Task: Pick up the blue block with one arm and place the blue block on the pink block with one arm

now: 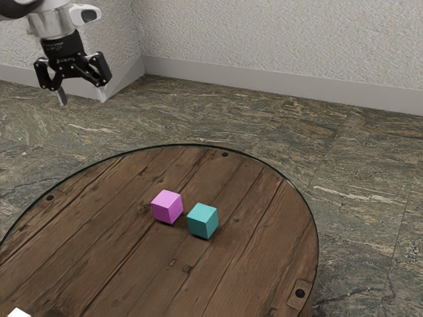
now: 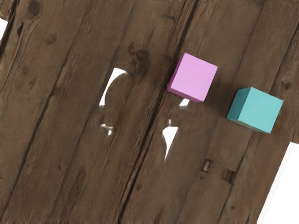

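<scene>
A pink block (image 1: 166, 206) and a blue, teal-toned block (image 1: 202, 220) sit side by side near the middle of the round wooden table (image 1: 99, 244), a small gap between them. The blue block lies toward the exterior view's right of the pink one. My gripper (image 1: 80, 98) hangs high above the table at the exterior view's upper left, far from both blocks, open with nothing between its fingers. From the wrist camera, the pink block (image 2: 193, 77) and the blue block (image 2: 255, 109) both rest on the planks far below my hand.
The table has a dark rim (image 1: 310, 218) with small bolt holes (image 1: 300, 292). A stone-patterned floor (image 1: 357, 165) surrounds it, with a pale textured wall (image 1: 277, 39) and a baseboard behind. A white corner (image 1: 16, 312) pokes in at the lower left edge.
</scene>
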`<state>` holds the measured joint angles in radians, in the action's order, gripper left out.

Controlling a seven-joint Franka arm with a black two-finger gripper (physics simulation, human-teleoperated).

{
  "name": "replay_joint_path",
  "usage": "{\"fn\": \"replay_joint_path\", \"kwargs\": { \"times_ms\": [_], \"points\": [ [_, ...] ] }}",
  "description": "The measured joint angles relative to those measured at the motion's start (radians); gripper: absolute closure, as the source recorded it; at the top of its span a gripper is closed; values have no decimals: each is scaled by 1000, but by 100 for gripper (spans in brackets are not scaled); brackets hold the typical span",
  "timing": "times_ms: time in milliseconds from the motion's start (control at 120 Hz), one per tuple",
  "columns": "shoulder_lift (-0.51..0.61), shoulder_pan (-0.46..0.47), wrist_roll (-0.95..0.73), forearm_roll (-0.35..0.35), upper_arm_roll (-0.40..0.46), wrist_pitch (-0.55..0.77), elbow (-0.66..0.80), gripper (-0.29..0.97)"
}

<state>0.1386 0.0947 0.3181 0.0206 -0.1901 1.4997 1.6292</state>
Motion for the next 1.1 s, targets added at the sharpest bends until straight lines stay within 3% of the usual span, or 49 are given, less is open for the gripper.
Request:
{"fn": "replay_joint_path", "kwargs": {
  "times_ms": [167, 300, 525, 775, 1100],
  "points": [
    [79, 5, 76, 2, -1, -4, 94, 0],
    [88, 131, 123, 6, 17, -18, 164, 0],
    [-34, 182, 131, 14, 104, 203, 364, 0],
    [-208, 179, 28, 36, 128, 457, 371, 0],
    [-403, 186, -125, 52, 132, 657, 300, 0]
  ]
}}
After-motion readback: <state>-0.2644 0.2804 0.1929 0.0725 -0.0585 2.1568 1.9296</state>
